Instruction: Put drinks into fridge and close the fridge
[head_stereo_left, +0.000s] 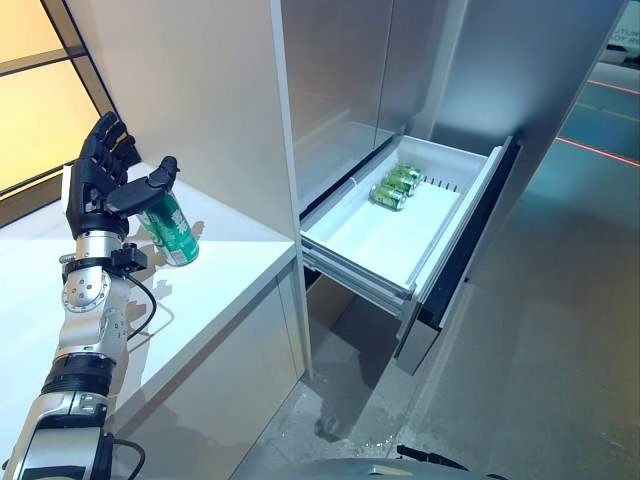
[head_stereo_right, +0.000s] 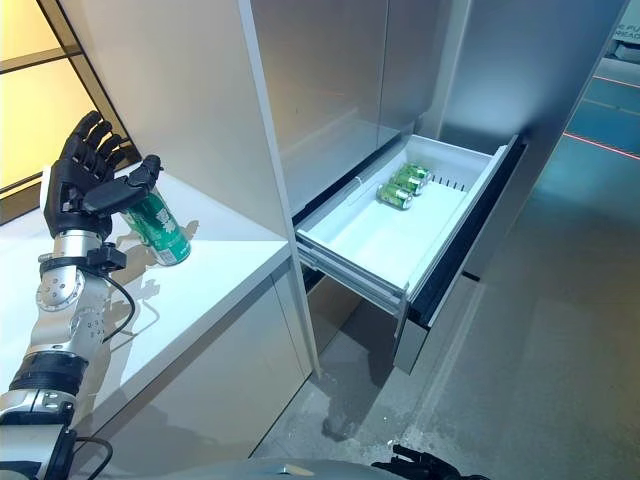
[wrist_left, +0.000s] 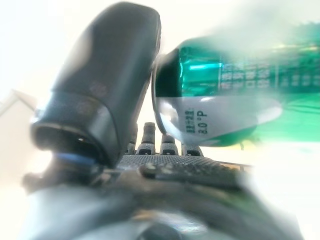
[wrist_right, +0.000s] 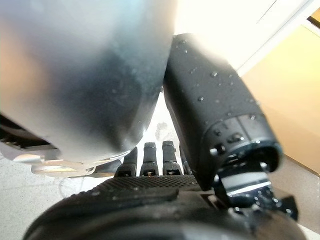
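A green can (head_stereo_left: 175, 232) stands slightly tilted on the white counter (head_stereo_left: 235, 275) at the left. My left hand (head_stereo_left: 95, 185) is right beside it, fingers straight up behind the can and the thumb reaching over its top; the hand is open. In the left wrist view the can (wrist_left: 225, 100) lies close against the thumb (wrist_left: 100, 90). The fridge drawer (head_stereo_left: 440, 250) is pulled out at the right, with green cans (head_stereo_left: 395, 188) lying at its back end. My right hand (wrist_right: 150, 195) shows in its wrist view with relaxed fingers, holding nothing.
A tall white side panel (head_stereo_left: 220, 100) rises between the counter and the fridge, next to the drawer's left side. The drawer front (head_stereo_left: 460, 260) juts out over the grey floor (head_stereo_left: 540, 380). A wet patch (head_stereo_left: 330, 425) marks the floor below the drawer.
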